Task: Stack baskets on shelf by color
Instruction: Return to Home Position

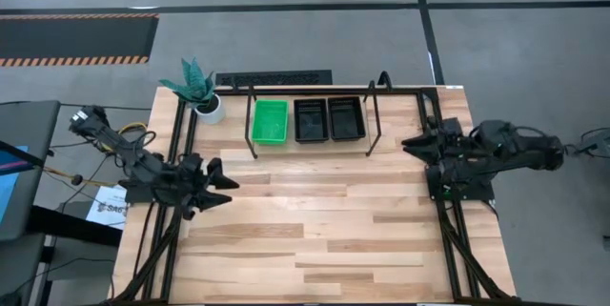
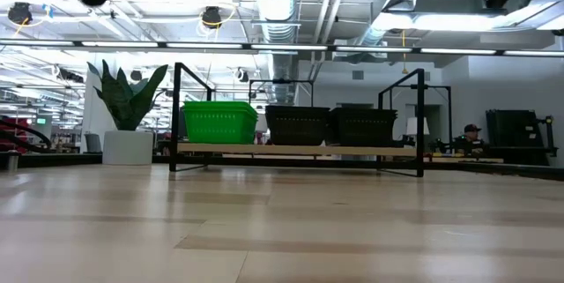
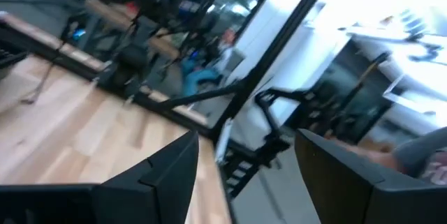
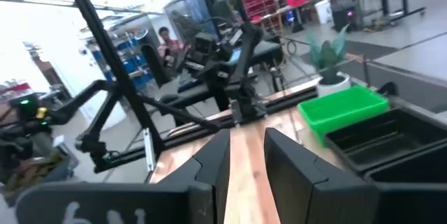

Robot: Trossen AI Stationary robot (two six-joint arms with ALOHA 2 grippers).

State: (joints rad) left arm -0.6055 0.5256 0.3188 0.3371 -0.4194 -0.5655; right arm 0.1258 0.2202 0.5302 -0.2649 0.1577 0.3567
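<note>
The shelf (image 1: 310,142) stands at the table's far middle, a light board in a black tube frame. On it, side by side, rest a green basket stack (image 1: 269,121) at the left and two black basket stacks (image 1: 311,120) (image 1: 346,118) to its right; in the low view they show as green (image 2: 218,122) and black (image 2: 298,124) (image 2: 363,125). My left gripper (image 1: 224,184) is open and empty at the table's left side, above the top. My right gripper (image 1: 412,144) is mostly shut and empty near the shelf's right end; its wrist view (image 4: 246,140) shows the green stack (image 4: 342,109).
A potted plant (image 1: 195,91) in a white pot stands at the far left, beside the shelf. A black strip (image 1: 274,78) lies behind the shelf at the far edge. Black frame rails (image 1: 162,239) (image 1: 457,239) run along both table sides. Bare wood (image 1: 315,230) spreads before the shelf.
</note>
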